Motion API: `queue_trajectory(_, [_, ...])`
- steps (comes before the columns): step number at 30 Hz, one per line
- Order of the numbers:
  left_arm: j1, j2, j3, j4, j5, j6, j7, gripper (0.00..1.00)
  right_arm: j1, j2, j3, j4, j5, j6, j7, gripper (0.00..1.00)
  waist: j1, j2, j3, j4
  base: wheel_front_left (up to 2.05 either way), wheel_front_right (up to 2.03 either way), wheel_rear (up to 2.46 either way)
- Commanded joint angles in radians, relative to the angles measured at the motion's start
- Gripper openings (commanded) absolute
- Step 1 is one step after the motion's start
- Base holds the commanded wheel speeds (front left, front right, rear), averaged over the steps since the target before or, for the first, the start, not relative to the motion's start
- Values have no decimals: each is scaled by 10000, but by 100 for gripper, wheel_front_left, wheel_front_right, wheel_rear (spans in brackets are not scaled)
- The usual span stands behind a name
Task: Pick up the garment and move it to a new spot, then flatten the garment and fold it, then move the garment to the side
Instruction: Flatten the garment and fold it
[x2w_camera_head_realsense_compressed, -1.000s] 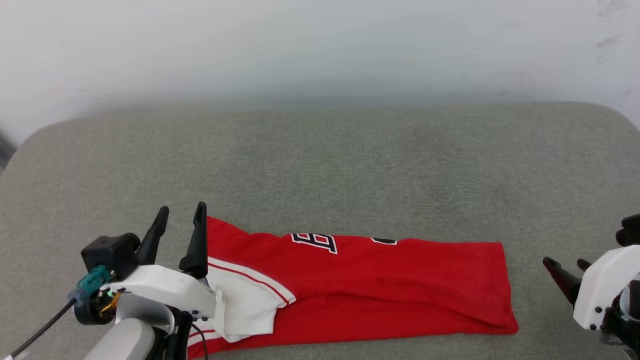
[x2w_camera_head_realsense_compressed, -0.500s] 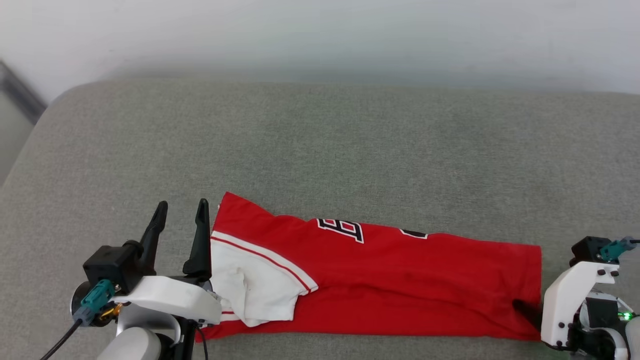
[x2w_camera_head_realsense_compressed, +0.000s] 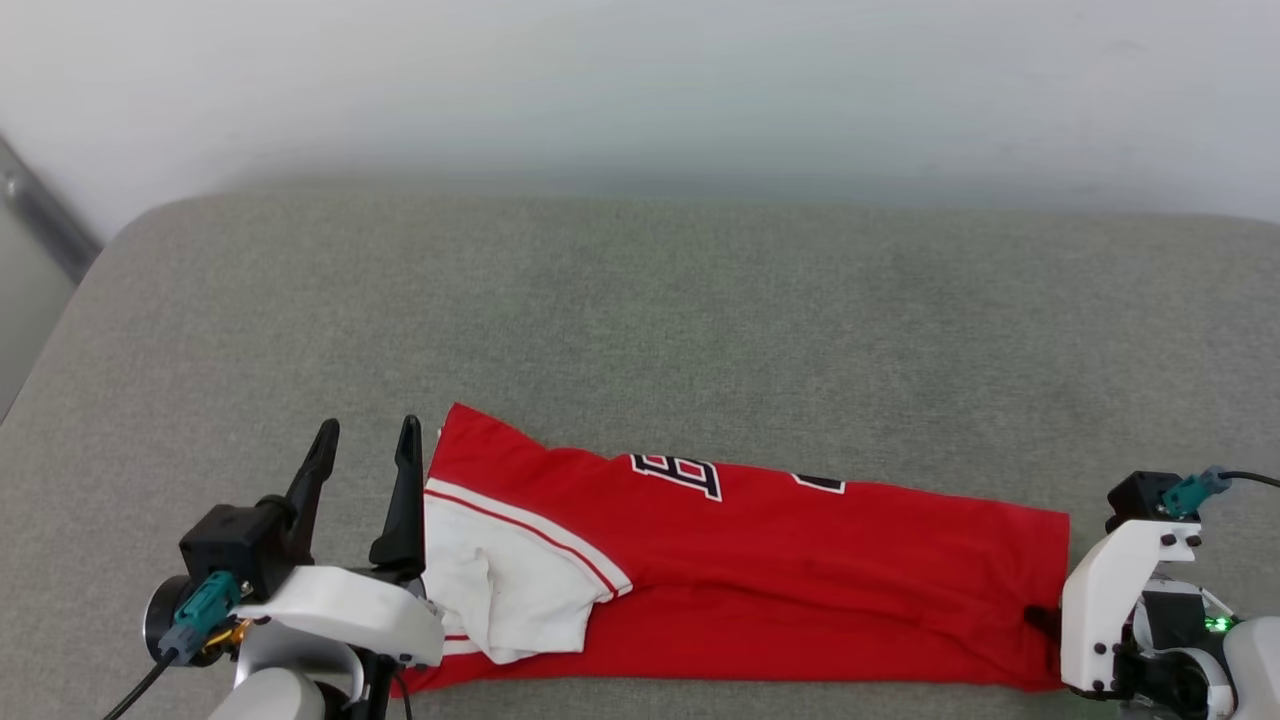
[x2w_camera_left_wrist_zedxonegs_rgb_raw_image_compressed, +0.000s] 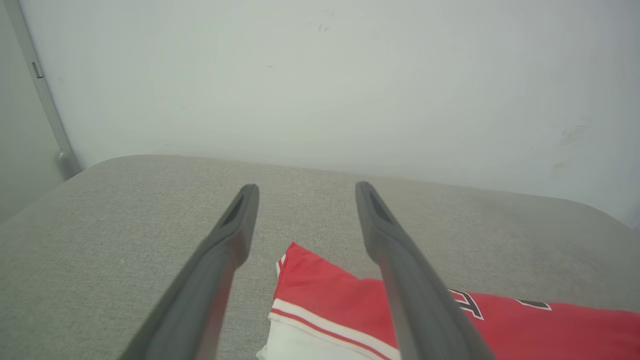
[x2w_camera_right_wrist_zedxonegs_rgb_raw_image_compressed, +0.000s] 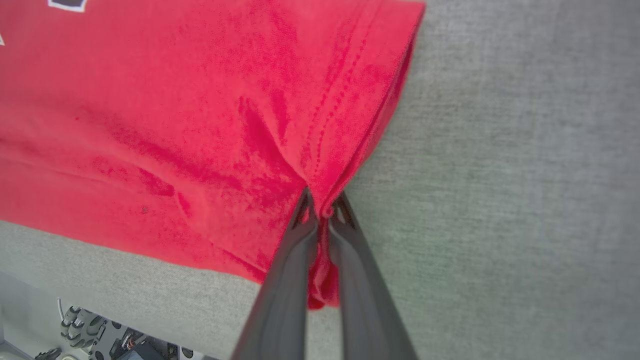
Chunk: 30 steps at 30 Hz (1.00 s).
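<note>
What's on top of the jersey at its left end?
A white sleeve lies folded over the red jersey. In the head view, the left end effector's white housing hides the sleeve's left edge.

Grey woven cushion with rounded corners, backed up against a pale wall. Lying flat on it, well apart from the wall: a red jersey folded into a long band, white sleeve uppermost, black numerals along the wall-side fold.
</note>
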Motion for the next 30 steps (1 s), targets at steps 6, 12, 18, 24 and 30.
queue_trajectory(6, [549,145,-9,-160,-55,250,78,100,-119,-397,-464,-152,119,7,-109,0,0,0,-484,-695,0,0,0])
queue_trajectory(12, [765,185,-5,-298,-122,373,144,100,241,-438,-1941,-390,-172,7,-125,0,0,0,-563,-982,0,0,0])
queue_trajectory(18, [772,128,-25,-360,-154,430,123,100,438,411,-3590,-1154,197,10,246,0,0,0,-537,-1089,0,0,0])
queue_trajectory(24, [751,84,-66,-372,-163,390,138,100,171,1700,-4074,-2164,2102,10,1356,0,0,0,-545,-1097,0,0,0])
queue_trajectory(30, [556,47,-175,-367,-143,307,205,100,47,2101,-2885,-2360,4060,10,1877,0,0,0,-507,-930,0,0,0])
